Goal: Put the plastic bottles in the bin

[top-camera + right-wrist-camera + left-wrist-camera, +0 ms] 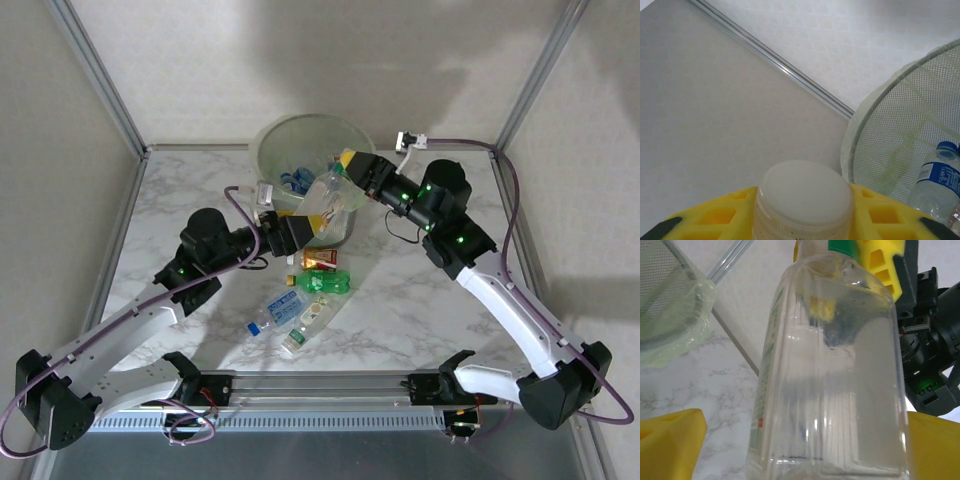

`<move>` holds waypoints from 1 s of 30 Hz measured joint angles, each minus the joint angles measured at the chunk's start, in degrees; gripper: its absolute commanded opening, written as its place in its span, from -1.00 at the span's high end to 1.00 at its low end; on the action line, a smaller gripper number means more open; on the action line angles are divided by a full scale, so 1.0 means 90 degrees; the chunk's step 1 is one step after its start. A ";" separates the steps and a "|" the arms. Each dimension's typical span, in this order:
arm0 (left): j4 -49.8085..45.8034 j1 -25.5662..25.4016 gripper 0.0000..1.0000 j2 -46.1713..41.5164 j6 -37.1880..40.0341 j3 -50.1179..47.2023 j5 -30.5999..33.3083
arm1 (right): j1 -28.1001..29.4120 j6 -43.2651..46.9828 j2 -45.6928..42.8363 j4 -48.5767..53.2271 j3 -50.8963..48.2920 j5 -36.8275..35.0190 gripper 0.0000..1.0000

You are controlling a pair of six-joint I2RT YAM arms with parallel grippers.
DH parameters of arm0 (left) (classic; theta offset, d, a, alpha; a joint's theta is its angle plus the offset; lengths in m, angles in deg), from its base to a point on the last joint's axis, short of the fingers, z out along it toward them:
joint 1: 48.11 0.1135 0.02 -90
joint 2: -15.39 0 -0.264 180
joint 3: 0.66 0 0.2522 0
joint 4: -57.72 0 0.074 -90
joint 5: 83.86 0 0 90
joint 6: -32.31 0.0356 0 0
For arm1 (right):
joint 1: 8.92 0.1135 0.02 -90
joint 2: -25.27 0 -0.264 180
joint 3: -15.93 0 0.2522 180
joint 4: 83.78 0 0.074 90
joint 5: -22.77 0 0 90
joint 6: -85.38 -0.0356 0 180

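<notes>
Clear bottle point(328, 195) is neck-pinched by the right hand point(348, 165), left hand point(312, 228) spread round its base; next, close the left hand on it and let go with the right

Robot lab test cell, not a home: marble-look counter point(420, 300) boxed in by aluminium frame posts point(100, 80) w/ plain white panels point(320, 60). Left arm point(110, 340) & right arm point(510, 305) bolted to metal rail point(320, 383) at near edge, purple cables point(465, 142) looping off.
</notes>
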 measured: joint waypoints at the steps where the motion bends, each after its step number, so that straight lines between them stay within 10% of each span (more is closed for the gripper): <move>1: -0.0007 0.0000 -0.87 0.0000 0.0024 0.0007 0.0017 | 0.0012 -0.0012 0.0015 0.0002 0.0000 -0.0002 0.53; 25: -0.0012 -0.0012 -0.14 0.0029 0.0270 0.0019 0.0211 | 0.0075 -0.0287 0.0330 0.0107 0.0168 -0.0143 0.52; 30: -0.0007 0.0010 -0.09 0.0029 0.0257 0.0019 0.0214 | 0.0075 -0.0236 0.0374 0.0274 0.0284 -0.0146 0.20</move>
